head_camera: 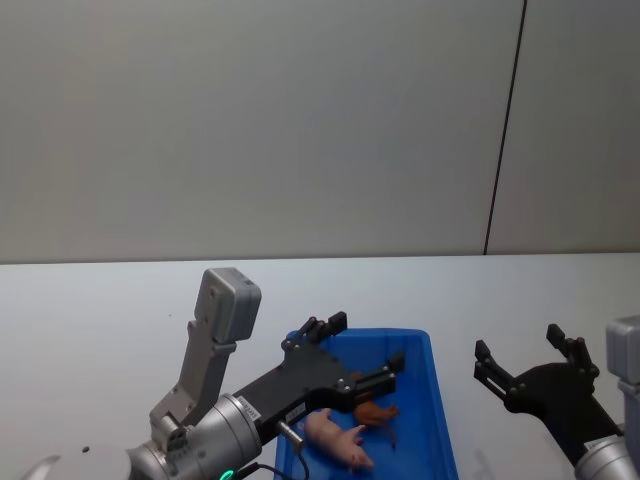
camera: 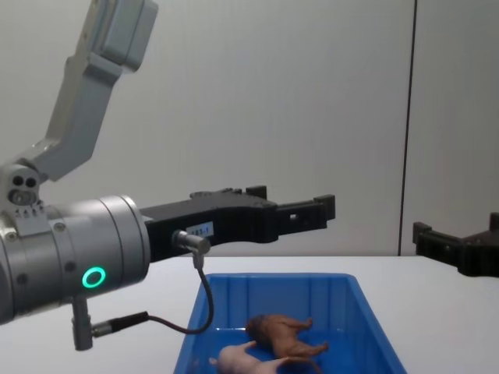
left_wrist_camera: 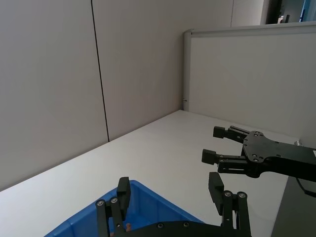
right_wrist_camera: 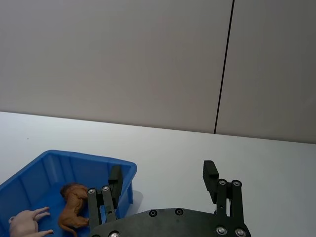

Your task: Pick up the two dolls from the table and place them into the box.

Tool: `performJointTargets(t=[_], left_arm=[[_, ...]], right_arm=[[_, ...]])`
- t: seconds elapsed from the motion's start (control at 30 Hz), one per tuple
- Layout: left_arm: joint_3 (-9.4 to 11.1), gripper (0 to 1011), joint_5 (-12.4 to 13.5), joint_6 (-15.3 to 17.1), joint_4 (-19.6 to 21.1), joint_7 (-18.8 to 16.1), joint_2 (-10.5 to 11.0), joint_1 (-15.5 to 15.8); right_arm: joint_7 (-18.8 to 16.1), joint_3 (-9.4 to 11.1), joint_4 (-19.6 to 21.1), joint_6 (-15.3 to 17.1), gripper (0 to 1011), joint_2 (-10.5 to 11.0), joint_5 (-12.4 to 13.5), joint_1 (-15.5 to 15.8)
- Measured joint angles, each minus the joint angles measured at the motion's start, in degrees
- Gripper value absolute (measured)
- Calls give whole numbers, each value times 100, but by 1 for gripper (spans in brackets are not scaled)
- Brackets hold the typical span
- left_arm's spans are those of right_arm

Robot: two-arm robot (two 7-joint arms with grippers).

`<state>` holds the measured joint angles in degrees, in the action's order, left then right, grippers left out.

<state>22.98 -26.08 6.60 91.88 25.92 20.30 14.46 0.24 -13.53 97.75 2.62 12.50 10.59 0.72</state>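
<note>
Both dolls lie inside the blue box (head_camera: 428, 392): the reddish-brown doll (head_camera: 375, 411) toward the middle and the pale pink doll (head_camera: 338, 438) beside it, nearer to me. The chest view shows the brown doll (camera: 281, 331) and pink doll (camera: 240, 360) on the box floor (camera: 343, 327). My left gripper (head_camera: 367, 342) hovers open above the box's left half, holding nothing. My right gripper (head_camera: 518, 345) stands open over the white table (head_camera: 100, 310), to the right of the box. In the right wrist view, the brown doll (right_wrist_camera: 73, 202) and pink doll (right_wrist_camera: 24, 224) rest in the box (right_wrist_camera: 74, 157).
A grey wall with a dark vertical seam (head_camera: 505, 125) backs the table. A white partition panel (left_wrist_camera: 247, 74) stands at the table's far right side. Bare tabletop surrounds the box.
</note>
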Motion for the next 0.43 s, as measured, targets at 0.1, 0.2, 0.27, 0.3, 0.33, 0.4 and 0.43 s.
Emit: performJointTargets(t=[0.1,0.2,0.27,0.3,0.33,0.4,0.43], left_arm=[[1,1001,-1,-2,-2,7,-4,5],[3,1001,-1,-3,-4,16,-9,9],[4,1001,-1,-4,-6,20,-12,11],[5,1001,-2,-4,-6,21,-13,12],[6,1001,-1,-5,-7,23,-14,13],[7,1001,-1,-7,-8,26,-15,13],[7,1001,-2,-8,-9,28,-15,14]], right_arm=[[0,0,0,0,1001,0,0,0],[0,0,0,0,1001,0,0,0],[0,0,0,0,1001,0,0,0],[0,0,0,0,1001,0,0,0],[0,0,0,0,1001,0,0,0],[0,0,0,0,1001,0,0,0],[0,0,0,0,1001,0,0,0]])
